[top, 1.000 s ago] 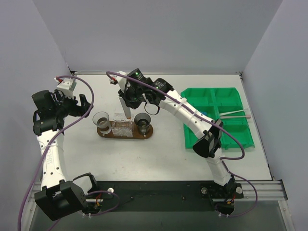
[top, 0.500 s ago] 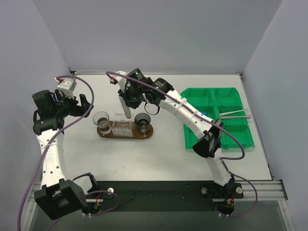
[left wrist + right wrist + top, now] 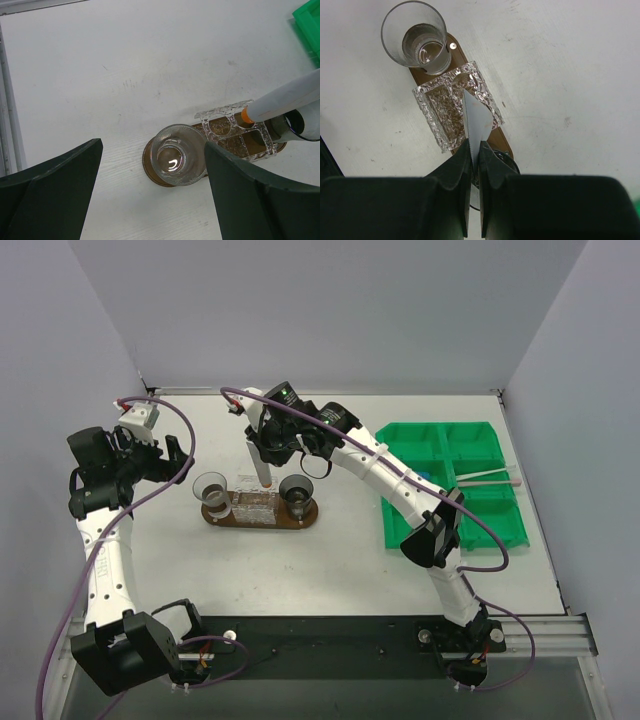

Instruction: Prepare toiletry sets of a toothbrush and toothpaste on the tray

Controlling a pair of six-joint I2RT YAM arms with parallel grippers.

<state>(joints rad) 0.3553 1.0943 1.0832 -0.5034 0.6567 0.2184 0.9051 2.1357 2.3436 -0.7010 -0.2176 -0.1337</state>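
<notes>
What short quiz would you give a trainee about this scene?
1. Count: how many clear cups stand on the tray?
2. True or false: the right gripper is shut on the toothpaste, which hangs cap down over the tray.
3. Choose one: the toothbrush lies (A) on the tray, (B) in the green bin, (C) in a cup.

Key: 1. two, one at each end; 2. true; 3. B.
</notes>
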